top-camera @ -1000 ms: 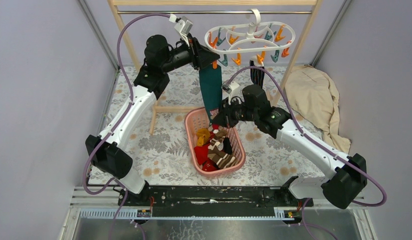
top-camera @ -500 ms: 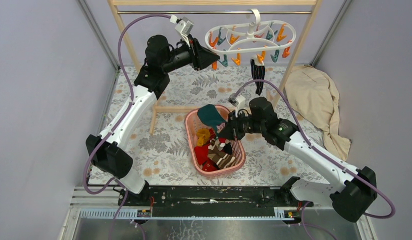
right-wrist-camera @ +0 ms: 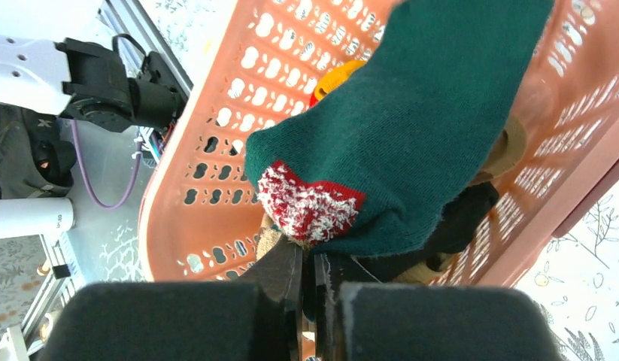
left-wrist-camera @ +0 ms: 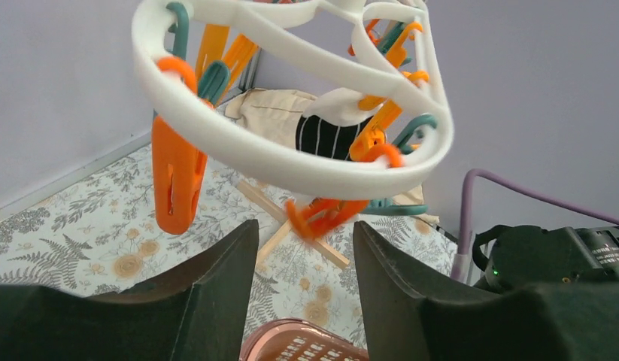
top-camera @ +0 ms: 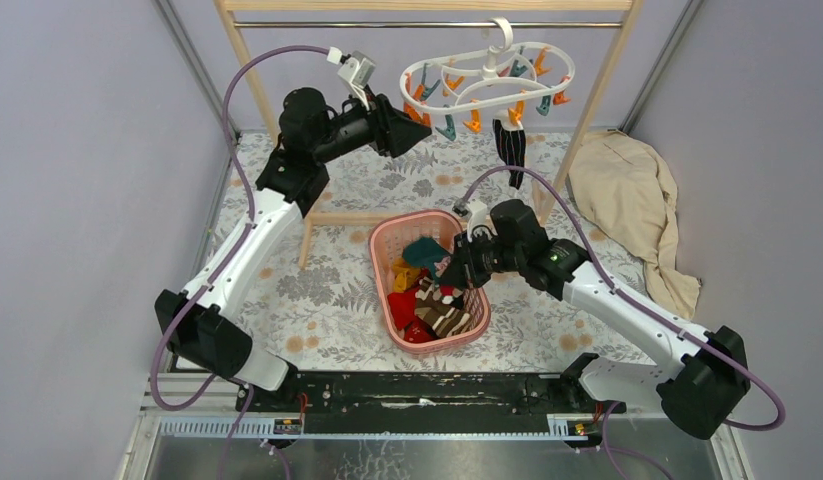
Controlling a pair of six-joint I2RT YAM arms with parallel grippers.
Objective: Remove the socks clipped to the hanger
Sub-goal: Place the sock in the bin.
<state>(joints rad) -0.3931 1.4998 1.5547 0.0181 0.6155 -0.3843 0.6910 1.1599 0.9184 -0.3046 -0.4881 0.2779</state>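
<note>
floral tabletop (top-camera: 327,290), pink basket (top-camera: 378,262) at centre. drop-off step: right gripper (right-wrist-camera: 312,263) low over basket, pinching teal sock (right-wrist-camera: 411,128). left gripper (left-wrist-camera: 302,278) spread, empty, just below hanger (left-wrist-camera: 291,162). black sock (top-camera: 510,150) clipped there. next likely: release teal, tug black free.

I see the rack (top-camera: 249,80) standing along the tabletop's (top-camera: 327,290) far edge, the hanger (top-camera: 487,80) hung from its rail right of centre, one sock (top-camera: 510,148) dangling beneath it. My left fingers (left-wrist-camera: 208,301), spread apart, sit just left of the hanger. The basket (top-camera: 379,262) lies mid-tabletop, in front of the hanger, a heap of socks (top-camera: 432,305) inside. My right fingers (right-wrist-camera: 280,278) reach in from the right, pinched on the top sock (right-wrist-camera: 411,128). The garment (top-camera: 627,200) lies in the far right corner.
</note>
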